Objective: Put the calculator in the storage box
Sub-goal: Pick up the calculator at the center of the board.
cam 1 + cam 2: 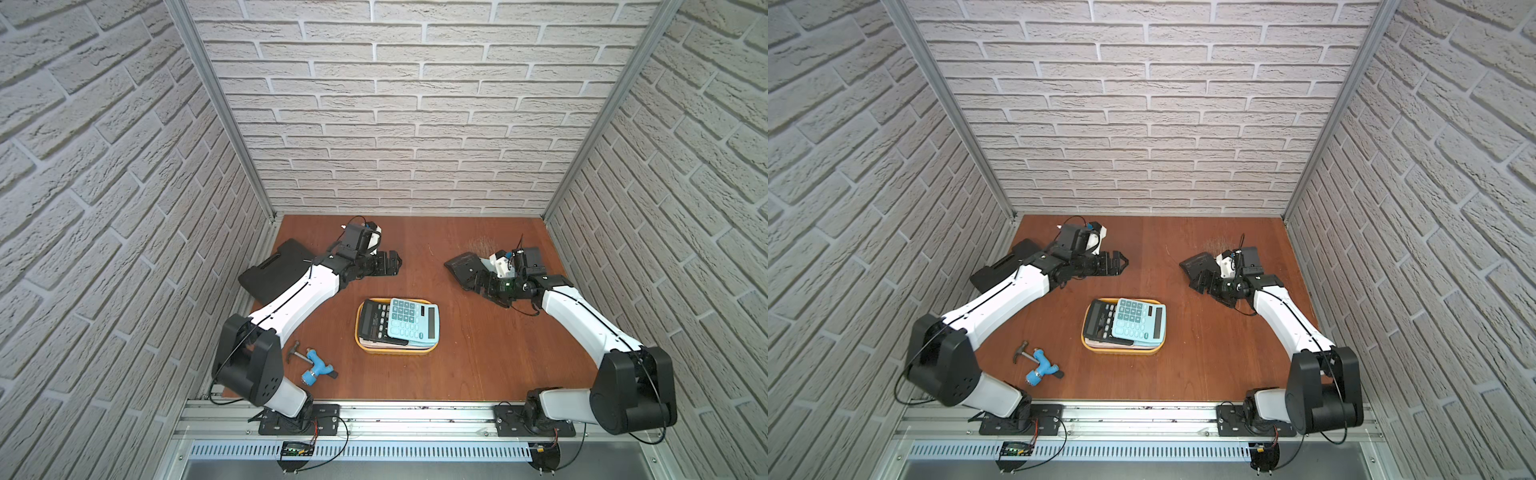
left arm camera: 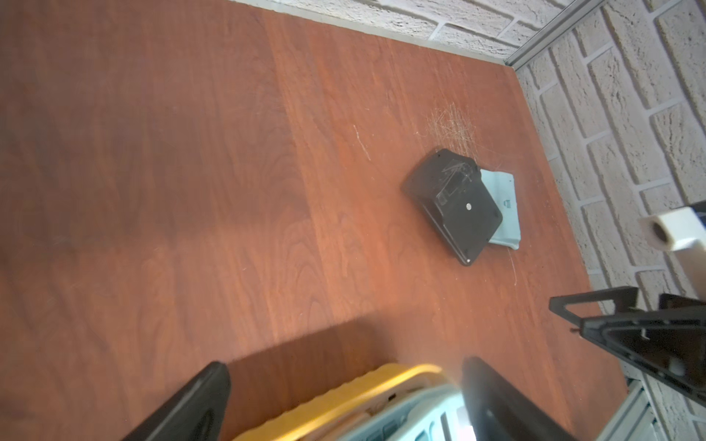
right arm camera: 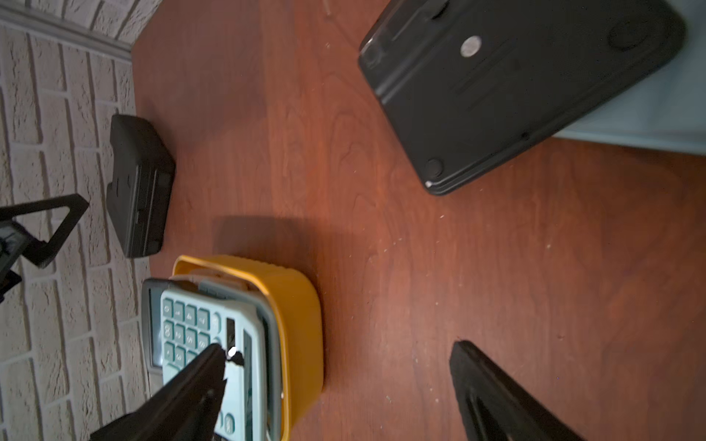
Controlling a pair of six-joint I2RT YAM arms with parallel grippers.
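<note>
Now | left hand, right hand: apart | ribbed yellow storage box: flat teal calculator

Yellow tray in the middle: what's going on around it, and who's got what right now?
Nothing is being held. The shallow yellow plastic storage box already holds a black calculator with a light blue calculator lying partly over it. The left arm's fingers are spread open and empty, past the box toward the back wall. The right arm's fingers are open too, next to a face-down black calculator that rests on a light blue flat item on the wooden table.
</note>
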